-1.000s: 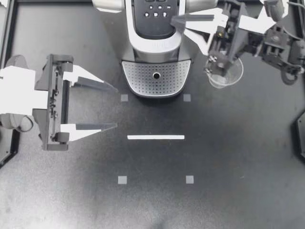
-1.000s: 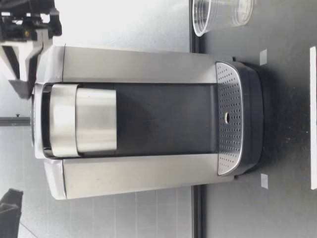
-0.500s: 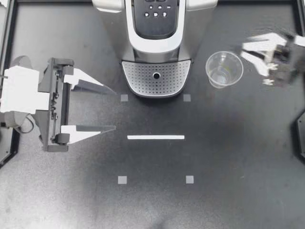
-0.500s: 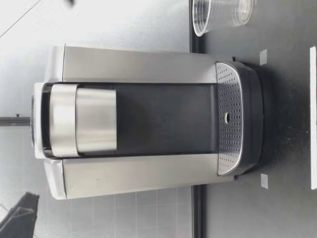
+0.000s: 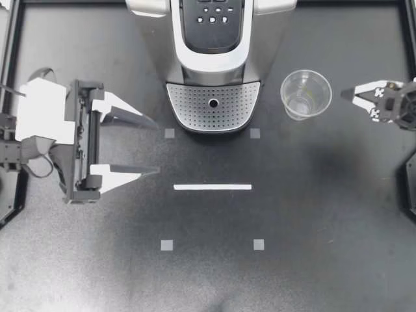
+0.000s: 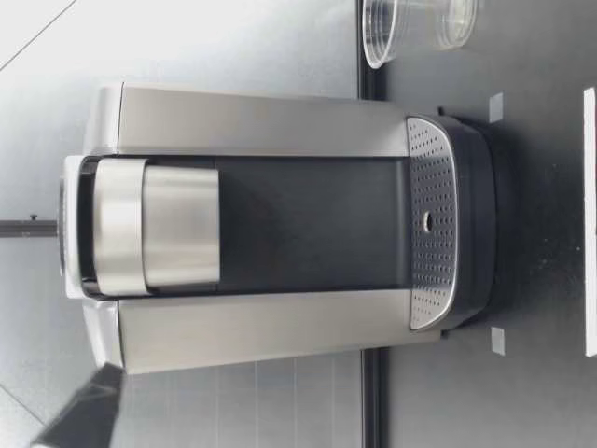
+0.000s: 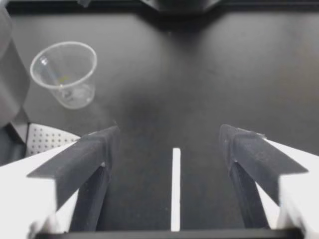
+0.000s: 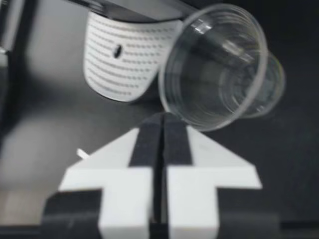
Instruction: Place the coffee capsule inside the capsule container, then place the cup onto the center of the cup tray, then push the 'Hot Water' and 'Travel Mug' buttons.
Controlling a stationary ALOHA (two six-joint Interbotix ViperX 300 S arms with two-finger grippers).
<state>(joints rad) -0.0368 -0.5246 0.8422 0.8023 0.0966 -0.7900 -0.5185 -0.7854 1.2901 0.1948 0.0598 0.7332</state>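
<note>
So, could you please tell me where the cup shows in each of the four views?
Top: cup upright, between the tray and my right gripper.
Low: cup beside the machine, partly cut off.
Left wrist: cup far ahead, beyond the tray's corner.
Right wrist: cup just ahead of my shut right gripper, beside the tray.
Shared landmark: the perforated tray, in all four.
</note>
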